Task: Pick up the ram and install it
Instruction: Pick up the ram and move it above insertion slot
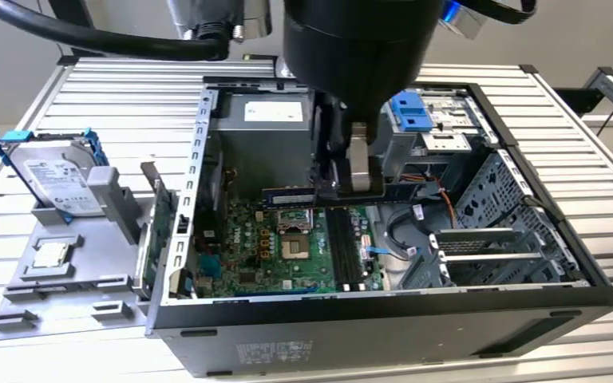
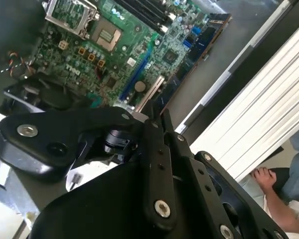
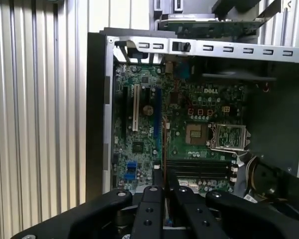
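Observation:
The ram [image 1: 290, 195] is a long, dark blue-green stick held level inside the open computer case [image 1: 392, 311], above the green motherboard [image 1: 253, 247]. My gripper [image 1: 347, 191] is shut on its middle, and both ends stick out past the fingers. It hangs over the far end of the black memory slots [image 1: 341, 251], beside the processor socket [image 1: 290, 231]. In the first wrist view the stick's thin edge [image 3: 164, 149] runs out from between the fingertips of my gripper [image 3: 164, 186], crossing the memory slots [image 3: 199, 168]. The second wrist view has my gripper [image 2: 157, 119] above the motherboard [image 2: 154, 45].
A hard drive in a blue frame [image 1: 61, 179] and a small square chip [image 1: 51, 254] sit on a grey holder at the exterior view's left. Drive cages [image 1: 498, 239] and cables [image 1: 402, 231] crowd the case's other side. Part of a person [image 2: 269, 181] is beside the table.

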